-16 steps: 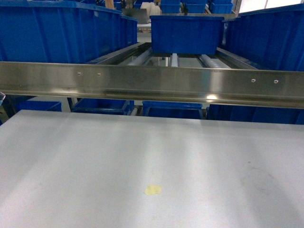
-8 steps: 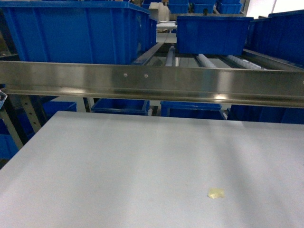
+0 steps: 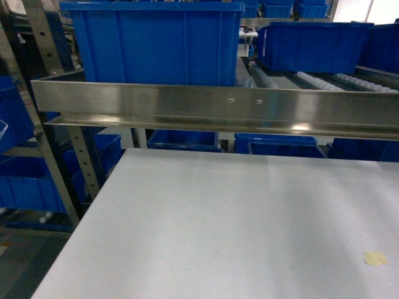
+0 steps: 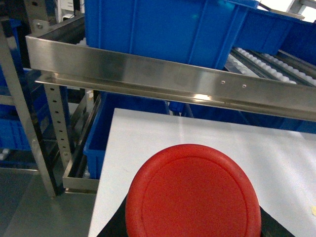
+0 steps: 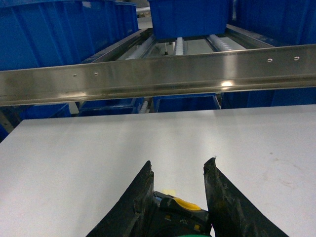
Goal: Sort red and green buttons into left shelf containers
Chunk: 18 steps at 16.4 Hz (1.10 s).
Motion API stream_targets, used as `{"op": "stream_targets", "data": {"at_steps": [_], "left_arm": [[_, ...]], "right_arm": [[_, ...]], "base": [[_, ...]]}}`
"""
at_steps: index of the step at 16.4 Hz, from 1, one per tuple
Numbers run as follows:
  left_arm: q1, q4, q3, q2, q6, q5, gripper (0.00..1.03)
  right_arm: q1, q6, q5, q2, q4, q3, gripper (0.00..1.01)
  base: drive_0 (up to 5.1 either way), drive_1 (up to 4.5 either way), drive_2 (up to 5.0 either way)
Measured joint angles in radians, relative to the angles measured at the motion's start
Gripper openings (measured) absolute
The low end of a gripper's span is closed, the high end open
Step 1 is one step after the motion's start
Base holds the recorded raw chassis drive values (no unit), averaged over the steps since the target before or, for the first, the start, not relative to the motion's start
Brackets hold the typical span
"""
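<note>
Two risks: my left gripper [image 4: 192,229] holding the red button [image 4: 192,195] could clip the steel rail [image 4: 163,79] below the blue bin [image 4: 163,29]; my right gripper [image 5: 177,187] holds a black and yellow part.

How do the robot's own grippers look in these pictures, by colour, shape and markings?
The right gripper has two matte black fingers that taper to blunt tips, with jagged inner edges. The left gripper shows only black slivers at the frame's bottom edge. The head view shows no arm. No cables or markings are visible on either.
</note>
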Motion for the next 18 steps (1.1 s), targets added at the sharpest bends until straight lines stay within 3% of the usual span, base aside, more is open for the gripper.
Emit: {"op": "stream_targets", "data": {"at_steps": [18], "left_arm": [[0.000, 0.000, 0.000, 0.000, 0.000, 0.000, 0.24]], "right_arm": [[0.000, -0.002, 0.000, 0.000, 0.000, 0.000, 0.28]], "base": [[-4.9, 1.71, 3.1]]}}
